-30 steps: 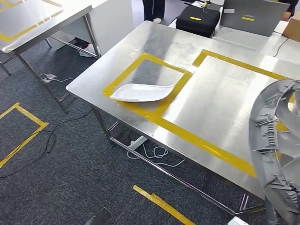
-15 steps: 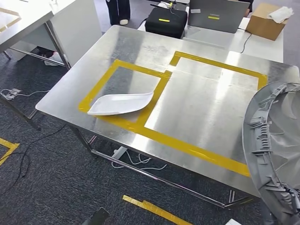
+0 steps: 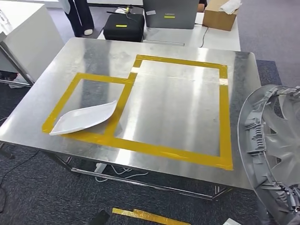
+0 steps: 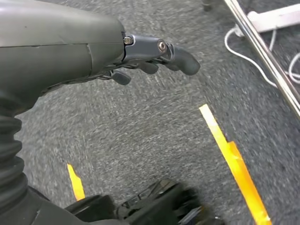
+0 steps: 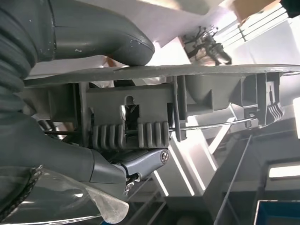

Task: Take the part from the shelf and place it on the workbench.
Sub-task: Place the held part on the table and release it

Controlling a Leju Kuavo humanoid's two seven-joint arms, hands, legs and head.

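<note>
The steel surface [image 3: 169,112] spreads across the centre of the head view, its near edge running from 8 to 4 o'clock. On it, yellow tape [image 3: 223,117] marks out a large rectangle toward 3 o'clock and a smaller one joined to it toward 9 o'clock. The task's thing, a grey ribbed plastic part [image 3: 272,150] shaped like a big round cover with spokes, stands on edge at 4 o'clock, off the corner of the surface and partly in front of it, not resting on it. A flat white panel [image 3: 85,118] lies across the smaller rectangle at 9 o'clock, one tip overlapping the tape strip between the two rectangles.

Beyond the far edge, at 12 o'clock, a second table carries a grey laptop [image 3: 169,11], with a black case [image 3: 123,26] just beside it at 11 o'clock and a cardboard box [image 3: 219,16] at 1 o'clock. A person's legs [image 3: 81,16] stand at 11 o'clock. A white cabinet [image 3: 28,40] sits at 10 o'clock. White cable [image 3: 120,171] trails on the dark carpet under the surface.

In the right wrist view the right hand [image 5: 106,98] grasps the part, thumb over its rim and fingers [image 5: 141,164] under the ribbed block. The left hand [image 4: 148,54] hangs above the carpet holding nothing, its fingers loosely apart.
</note>
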